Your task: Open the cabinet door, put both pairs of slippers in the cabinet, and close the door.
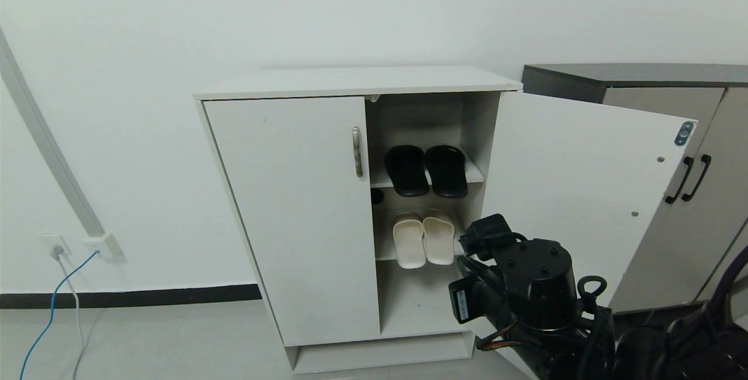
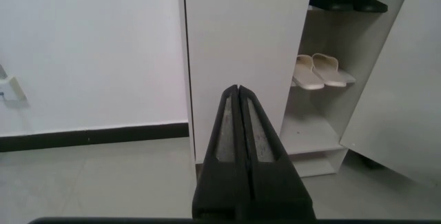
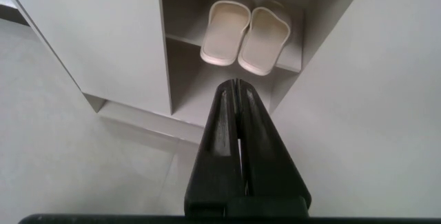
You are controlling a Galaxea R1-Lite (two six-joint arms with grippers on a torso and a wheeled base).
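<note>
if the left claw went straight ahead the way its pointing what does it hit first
Most likely the cabinet's closed door: the shut left claw aims straight at that panel. How far off the door is cannot be judged here.

1. Place: a plain indoor room, like a home entry or an office corner; which of the two cannot be told.
2. White cabinet point(image 1: 292, 222) shelving black slippers point(image 1: 426, 171) above cream slippers point(image 1: 423, 239).
3. Bare white wall point(image 1: 117, 105), black skirting point(image 1: 128, 297), grey floor point(image 1: 146, 339).
4. Wall socket point(image 1: 55, 247) with blue cable point(image 1: 47, 315); grey cupboard point(image 1: 672, 251) just beside the cabinet.
</note>
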